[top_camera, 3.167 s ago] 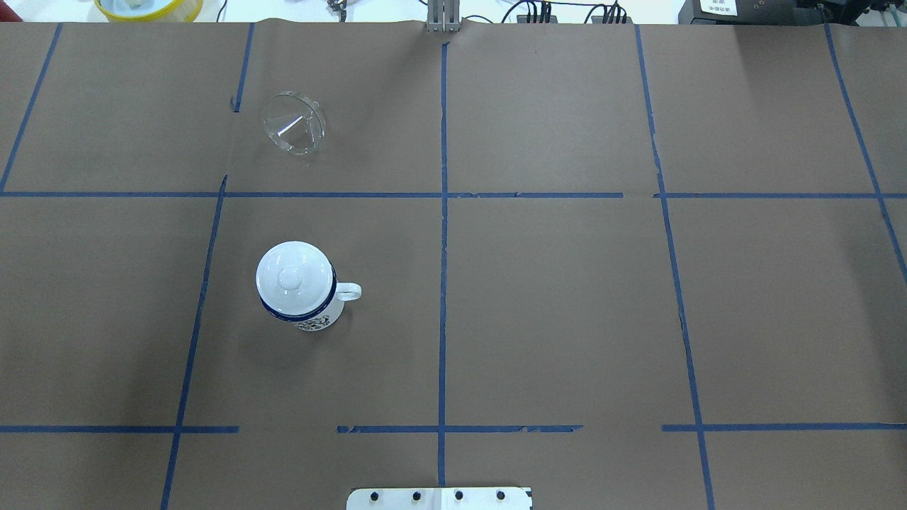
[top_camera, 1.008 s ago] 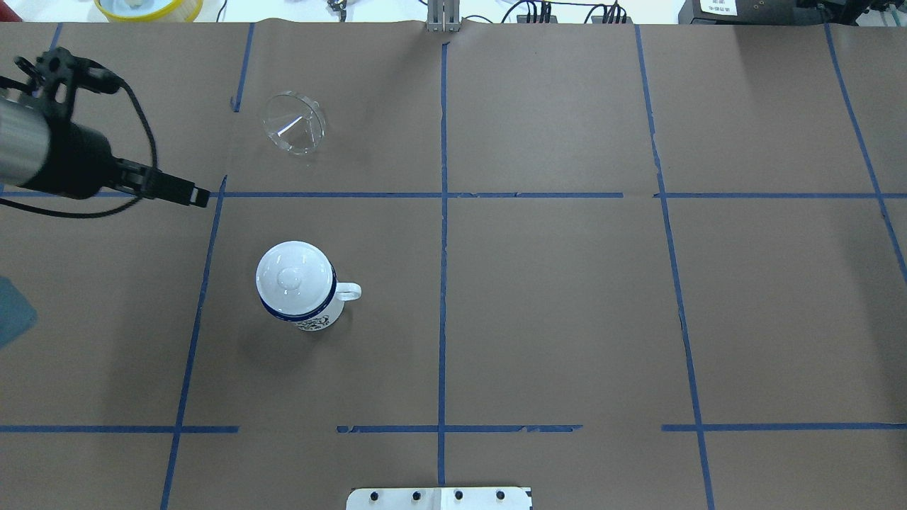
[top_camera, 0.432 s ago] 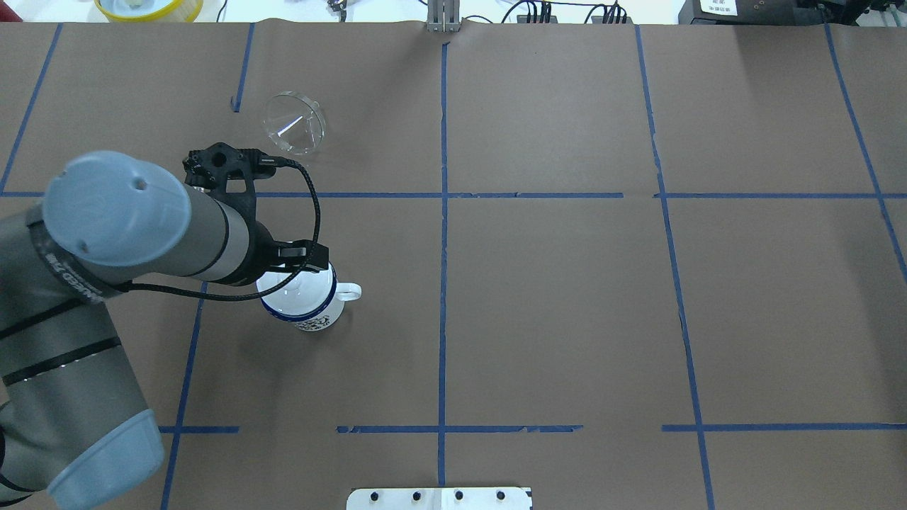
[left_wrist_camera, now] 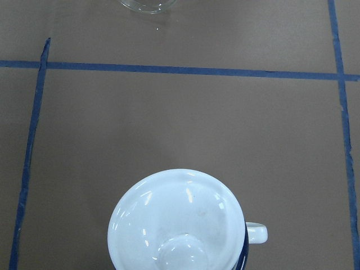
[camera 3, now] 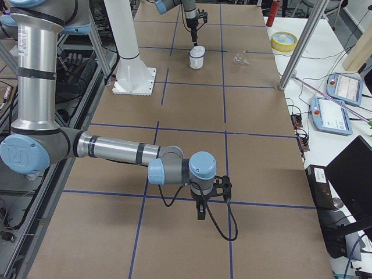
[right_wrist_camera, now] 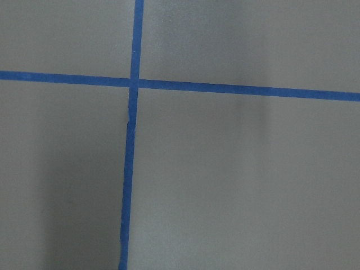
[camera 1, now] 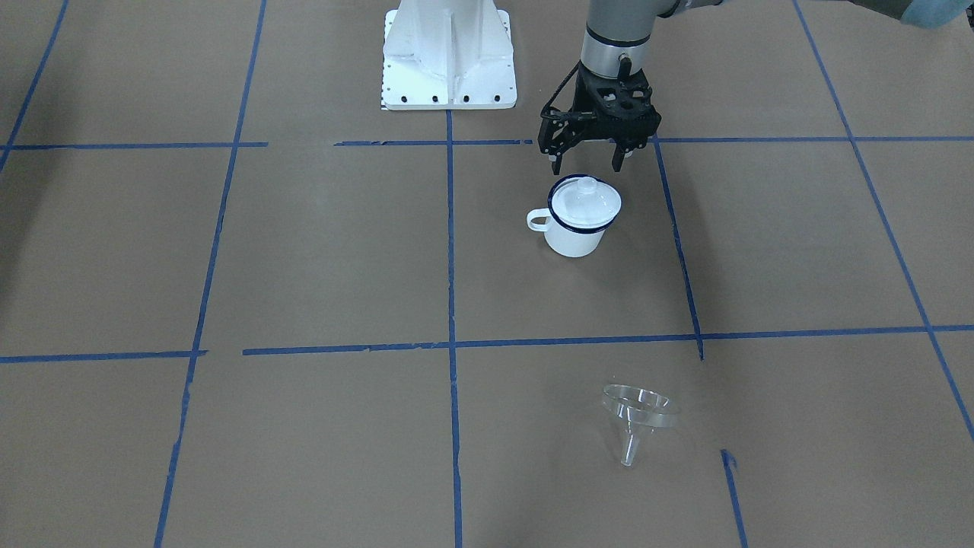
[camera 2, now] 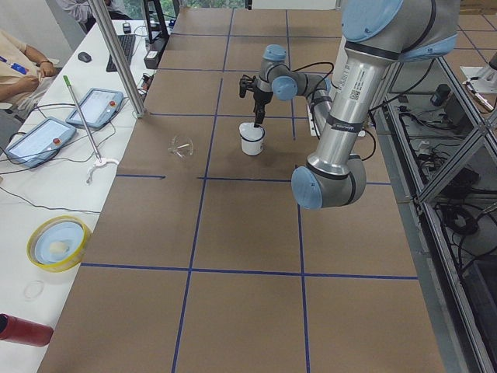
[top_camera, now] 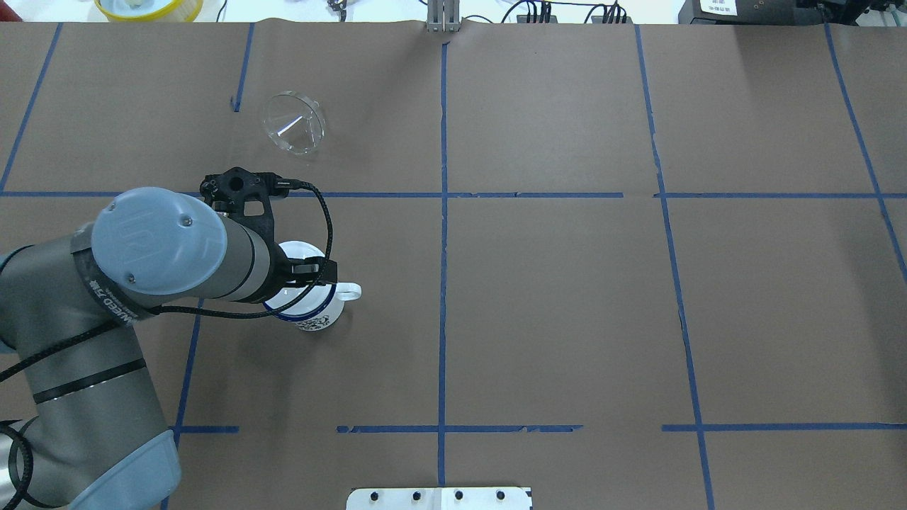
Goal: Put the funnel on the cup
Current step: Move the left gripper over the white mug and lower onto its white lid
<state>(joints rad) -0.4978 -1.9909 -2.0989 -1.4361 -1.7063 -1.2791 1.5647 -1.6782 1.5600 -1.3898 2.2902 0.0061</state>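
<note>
Barely started: L gripper [camera 1: 586,161] hung spread open & empty just above the domed lid [camera 1: 584,202] capping the enamel mug [camera 1: 574,237], clear funnel [camera 1: 638,415] lay tilted, untouched, well apart from that mug; R gripper [camera 3: 200,214] state couldn't be told.

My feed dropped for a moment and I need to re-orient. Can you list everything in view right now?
funnel: one, clear, on the table's far side from the robot, apart from the cup
cup: one, white with dark blue rim, standing under the left gripper
lid: one, white, domed with a knob, seated on the cup
table: one, covered in brown paper
tape lines: several, blue, forming a grid on the paper
base plate: one, white, at the robot's edge
dish: one, yellow-rimmed, on the side bench
left gripper: one, black, open, just above the lid
right gripper: one, black, over bare paper far from the cup; open or shut unclear
</note>
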